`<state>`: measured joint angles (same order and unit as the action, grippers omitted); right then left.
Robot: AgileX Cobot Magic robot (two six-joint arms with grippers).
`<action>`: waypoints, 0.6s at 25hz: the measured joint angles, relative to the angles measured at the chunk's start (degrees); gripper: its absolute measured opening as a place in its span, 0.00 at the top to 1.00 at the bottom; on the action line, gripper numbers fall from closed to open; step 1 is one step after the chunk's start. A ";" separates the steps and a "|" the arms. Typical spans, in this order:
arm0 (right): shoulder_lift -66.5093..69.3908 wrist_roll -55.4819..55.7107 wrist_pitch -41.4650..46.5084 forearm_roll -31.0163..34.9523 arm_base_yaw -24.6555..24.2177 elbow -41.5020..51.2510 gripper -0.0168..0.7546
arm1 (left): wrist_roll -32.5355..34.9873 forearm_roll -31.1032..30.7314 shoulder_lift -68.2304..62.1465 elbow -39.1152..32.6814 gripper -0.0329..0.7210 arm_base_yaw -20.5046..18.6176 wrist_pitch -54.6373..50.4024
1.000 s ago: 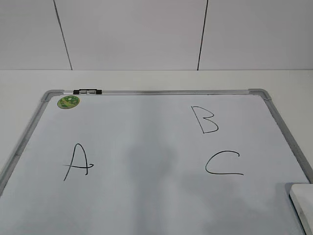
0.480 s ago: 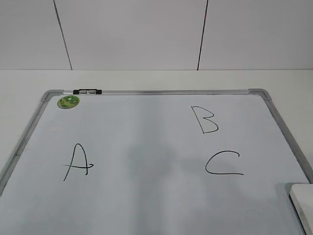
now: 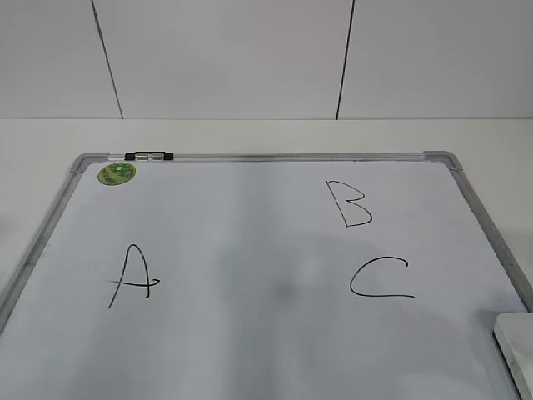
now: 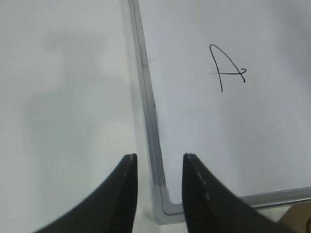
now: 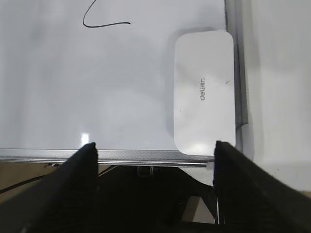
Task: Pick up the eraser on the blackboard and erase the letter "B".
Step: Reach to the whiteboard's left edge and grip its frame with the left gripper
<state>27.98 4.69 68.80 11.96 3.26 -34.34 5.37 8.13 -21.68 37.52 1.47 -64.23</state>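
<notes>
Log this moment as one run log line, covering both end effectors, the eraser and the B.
stage: pre-grasp | left end effector: open | right end effector: open, empty | eraser: on blackboard, untouched | letter "B": intact

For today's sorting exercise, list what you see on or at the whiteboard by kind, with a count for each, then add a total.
Handwritten black letters: 3, namely the A, the letter "B" and the C
White eraser: 1
Round green sticker: 1
Blackboard itself: 1
Black-and-silver clip on the top frame: 1
Total: 7
</notes>
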 joint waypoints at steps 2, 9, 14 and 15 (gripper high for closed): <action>2.52 0.00 0.52 0.10 0.00 -1.66 0.24 | -0.90 0.00 -6.67 2.40 0.64 0.00 -0.99; 10.80 0.00 2.53 0.10 0.00 -6.08 0.24 | -1.58 0.69 -28.92 10.98 0.64 0.00 -1.88; 15.29 0.00 2.53 0.10 0.00 -6.81 0.24 | -1.58 0.69 -44.22 15.82 0.64 0.00 -0.89; 15.74 0.00 2.53 0.10 0.00 -6.81 0.24 | -1.58 0.69 -46.97 16.84 0.64 0.00 -0.39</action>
<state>43.72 4.69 71.32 12.06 3.26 -41.16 3.79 8.82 -68.65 54.36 1.47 -64.62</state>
